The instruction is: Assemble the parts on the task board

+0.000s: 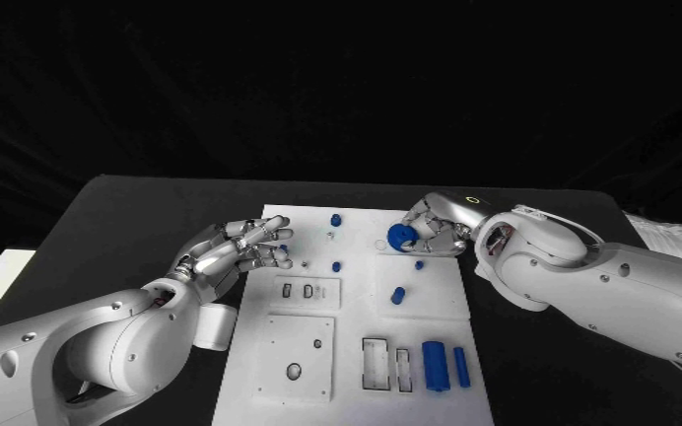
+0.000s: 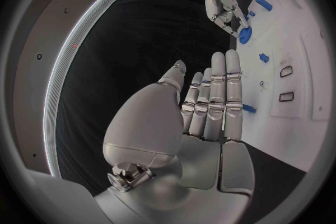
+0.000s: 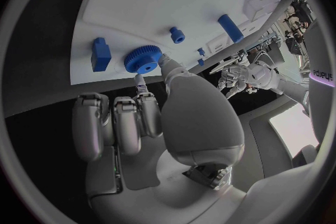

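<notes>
The task board [image 1: 434, 298] bears no legible writing; right hand [image 1: 431, 224] pinches a blue gear [image 1: 402, 237], left hand [image 1: 238, 251] spread, holding nothing.

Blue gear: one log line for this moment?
right hand: pinching blue gear over white board | left hand: open, empty, at board edge

The left hand [image 2: 203, 117] is empty, its fingers [image 2: 233, 95] held straight and close together beside the white task board [image 2: 308, 89]. Farther along the board's edge, the right hand [image 2: 225, 11] grips a round blue part [image 2: 245, 35]. Other small blue parts [image 2: 264, 57] lie on the board.
</notes>
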Action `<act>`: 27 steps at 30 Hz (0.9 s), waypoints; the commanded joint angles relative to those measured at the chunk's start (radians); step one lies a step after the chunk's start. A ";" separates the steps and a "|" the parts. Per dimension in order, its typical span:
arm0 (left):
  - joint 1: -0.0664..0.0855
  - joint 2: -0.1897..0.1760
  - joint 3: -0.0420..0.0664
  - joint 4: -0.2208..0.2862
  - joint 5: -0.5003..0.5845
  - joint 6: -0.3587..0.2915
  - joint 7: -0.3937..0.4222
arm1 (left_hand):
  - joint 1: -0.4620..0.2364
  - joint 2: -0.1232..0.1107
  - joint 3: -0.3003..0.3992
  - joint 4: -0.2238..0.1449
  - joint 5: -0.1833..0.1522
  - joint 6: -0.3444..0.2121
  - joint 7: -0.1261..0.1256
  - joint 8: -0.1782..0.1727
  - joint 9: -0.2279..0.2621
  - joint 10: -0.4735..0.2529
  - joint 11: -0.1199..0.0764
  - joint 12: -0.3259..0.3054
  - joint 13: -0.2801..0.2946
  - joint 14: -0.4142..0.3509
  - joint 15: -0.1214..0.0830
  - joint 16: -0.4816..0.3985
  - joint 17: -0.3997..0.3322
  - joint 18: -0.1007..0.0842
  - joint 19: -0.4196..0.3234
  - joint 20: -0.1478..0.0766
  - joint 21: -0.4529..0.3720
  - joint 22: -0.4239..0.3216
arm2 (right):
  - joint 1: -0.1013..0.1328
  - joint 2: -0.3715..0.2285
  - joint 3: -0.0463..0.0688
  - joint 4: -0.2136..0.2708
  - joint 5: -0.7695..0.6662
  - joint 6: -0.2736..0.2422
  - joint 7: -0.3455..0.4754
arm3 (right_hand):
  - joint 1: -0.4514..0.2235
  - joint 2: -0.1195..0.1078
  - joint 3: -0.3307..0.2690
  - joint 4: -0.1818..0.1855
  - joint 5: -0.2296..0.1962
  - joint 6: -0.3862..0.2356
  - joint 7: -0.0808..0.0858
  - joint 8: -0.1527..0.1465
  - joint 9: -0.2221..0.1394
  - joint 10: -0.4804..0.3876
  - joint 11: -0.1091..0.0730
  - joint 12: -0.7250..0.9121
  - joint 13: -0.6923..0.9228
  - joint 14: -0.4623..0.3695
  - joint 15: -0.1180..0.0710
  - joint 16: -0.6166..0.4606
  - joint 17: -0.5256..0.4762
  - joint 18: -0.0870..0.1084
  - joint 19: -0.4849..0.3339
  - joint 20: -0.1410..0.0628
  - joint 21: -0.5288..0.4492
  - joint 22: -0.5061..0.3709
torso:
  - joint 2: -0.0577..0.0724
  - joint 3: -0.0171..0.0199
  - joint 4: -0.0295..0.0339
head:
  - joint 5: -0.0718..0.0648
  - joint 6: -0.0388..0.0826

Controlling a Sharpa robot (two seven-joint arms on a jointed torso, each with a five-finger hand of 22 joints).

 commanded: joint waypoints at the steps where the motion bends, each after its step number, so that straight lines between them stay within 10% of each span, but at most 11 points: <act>1: 0.001 0.000 0.001 0.002 0.000 0.022 0.005 | 0.006 -0.005 0.005 0.001 -0.003 -0.007 0.003 -0.004 -0.002 -0.006 -0.002 -0.006 -0.001 -0.006 0.000 -0.003 0.001 0.010 -0.006 0.002 0.002 0.002 | -0.002 0.002 0.000 -0.005 -0.002 0.019 -0.006 | 0.014 0.003 -0.005 0.001 0.006 0.007 -0.002 0.002 0.001 0.003 0.001 -0.001 0.110 0.094 0.003 0.006 0.226 -0.018 0.010 0.005 0.004 0.010 | 0.000 -0.0001 0.0006 | -0.001 -0.001; 27: 0.001 0.001 0.001 0.000 0.000 0.024 0.003 | 0.006 -0.005 0.005 0.001 -0.003 -0.007 0.003 -0.004 -0.002 -0.006 -0.002 -0.006 -0.001 -0.006 0.000 -0.003 0.001 0.010 -0.006 0.002 0.002 0.002 | -0.004 0.028 0.000 -0.034 -0.008 0.015 -0.011 | 0.059 0.041 0.020 -0.019 0.008 0.044 -0.010 0.017 0.007 0.011 -0.007 0.009 0.122 0.095 -0.004 0.006 0.228 -0.018 0.011 -0.001 0.006 0.014 | 0.000 0.0001 0.0014 | -0.001 -0.003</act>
